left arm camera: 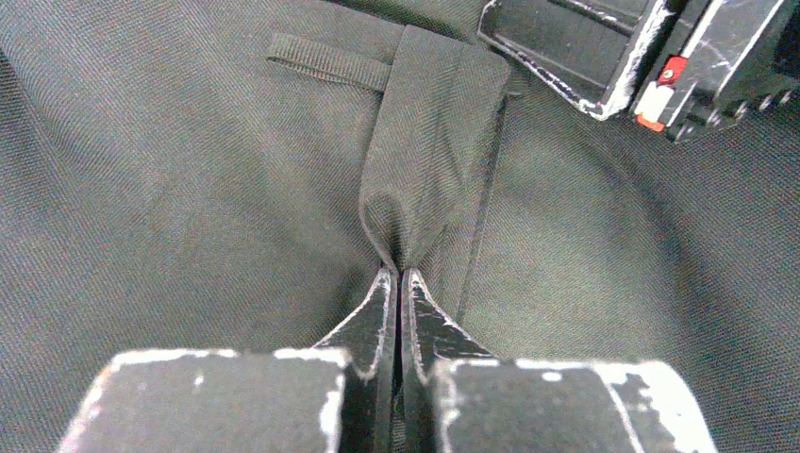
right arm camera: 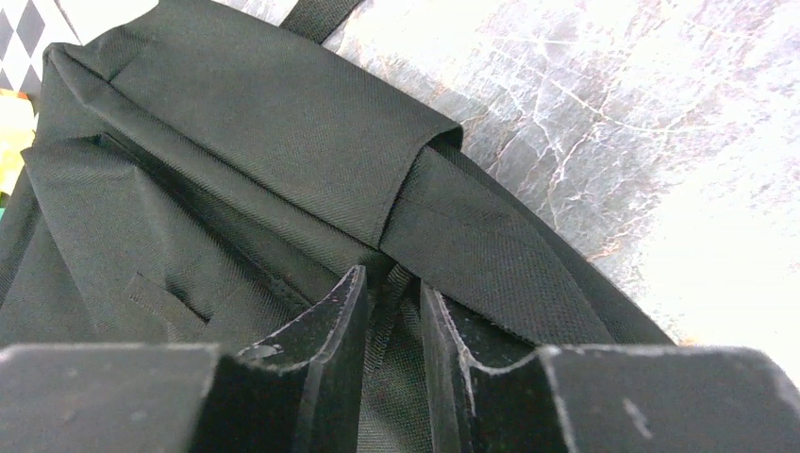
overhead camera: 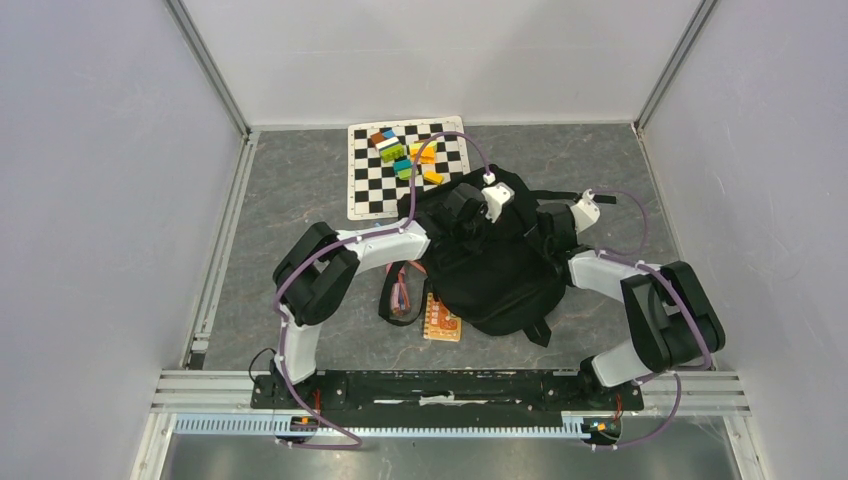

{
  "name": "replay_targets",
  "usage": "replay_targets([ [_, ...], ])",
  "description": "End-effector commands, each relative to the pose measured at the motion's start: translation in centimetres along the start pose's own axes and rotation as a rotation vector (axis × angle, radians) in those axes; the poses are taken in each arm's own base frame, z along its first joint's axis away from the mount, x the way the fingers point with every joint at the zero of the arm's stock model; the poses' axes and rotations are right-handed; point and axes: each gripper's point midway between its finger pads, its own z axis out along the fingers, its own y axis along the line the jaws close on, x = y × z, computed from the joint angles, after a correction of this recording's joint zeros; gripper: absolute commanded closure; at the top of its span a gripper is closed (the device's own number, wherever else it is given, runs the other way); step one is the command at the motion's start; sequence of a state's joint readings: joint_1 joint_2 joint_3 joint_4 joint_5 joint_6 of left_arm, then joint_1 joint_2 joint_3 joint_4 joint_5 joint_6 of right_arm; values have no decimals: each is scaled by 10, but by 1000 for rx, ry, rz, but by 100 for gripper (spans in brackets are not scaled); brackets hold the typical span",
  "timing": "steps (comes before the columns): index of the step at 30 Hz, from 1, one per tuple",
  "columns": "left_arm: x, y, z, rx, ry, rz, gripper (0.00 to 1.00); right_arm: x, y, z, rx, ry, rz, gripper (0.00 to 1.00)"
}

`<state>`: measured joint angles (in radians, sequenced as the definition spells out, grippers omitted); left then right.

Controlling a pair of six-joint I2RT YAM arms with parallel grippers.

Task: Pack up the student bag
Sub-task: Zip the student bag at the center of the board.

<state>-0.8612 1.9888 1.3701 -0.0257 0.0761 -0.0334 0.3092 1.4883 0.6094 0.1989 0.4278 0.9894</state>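
Overhead view of a grey table (overhead camera: pixel 300 190) with two robot arms reaching inward over a student bag (overhead camera: pixel 500 285) — a soft black backpack lying at the table's middle, just on the near side of a checkered mat (overhead camera: pixel 368 195). The left gripper (left arm camera: pixel 400 276) is closed tight on a raised fold of the bag's black webbing (left arm camera: pixel 429 142), with the fabric pinched between its fingertips. The right gripper (right arm camera: pixel 391 291) sits close beside it on the bag. Its fingers are a narrow gap apart with a strip of fabric running between them; whether that strip is actually gripped cannot be told.

The step in hand appears to be getting the bag open. To do it well, the left pinch should lift gently and hold the cloth taut while the right finds a zip pull or the mouth's edge. A hard pull on soft fabric would likely drag the whole bag instead.

No opening shows in any view, so the bag's contents cannot be told. An orange notebook (overhead camera: pixel 442 320) lies outside against its near-left edge, and small coloured blocks (overhead camera: pixel 405 155) sit on the mat — none packed, by the look of it.
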Motion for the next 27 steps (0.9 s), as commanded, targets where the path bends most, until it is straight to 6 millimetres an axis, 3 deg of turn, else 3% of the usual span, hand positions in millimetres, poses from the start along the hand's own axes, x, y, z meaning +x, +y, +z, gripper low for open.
replay_targets([
  [1, -5, -6, -15, 24, -5, -32, 98, -11, 27, 6, -82, -17, 25, 71],
  [4, -6, -4, -17, 9, -7, -41, 98, -15, 33, 5, -92, -16, 15, 94],
  [6, -6, -1, -19, -9, -5, -52, 98, -24, 34, -2, -96, -45, 21, 100],
  [14, -5, 8, -28, -75, 3, -99, 98, -78, 27, -46, -101, -204, -49, 100],
  [23, -10, 19, -41, -152, -3, -130, 98, -57, -12, -70, -91, -124, -196, 100],
  [27, -9, 25, -43, -187, 11, -138, 98, -51, -19, -86, -116, -86, -245, 100],
])
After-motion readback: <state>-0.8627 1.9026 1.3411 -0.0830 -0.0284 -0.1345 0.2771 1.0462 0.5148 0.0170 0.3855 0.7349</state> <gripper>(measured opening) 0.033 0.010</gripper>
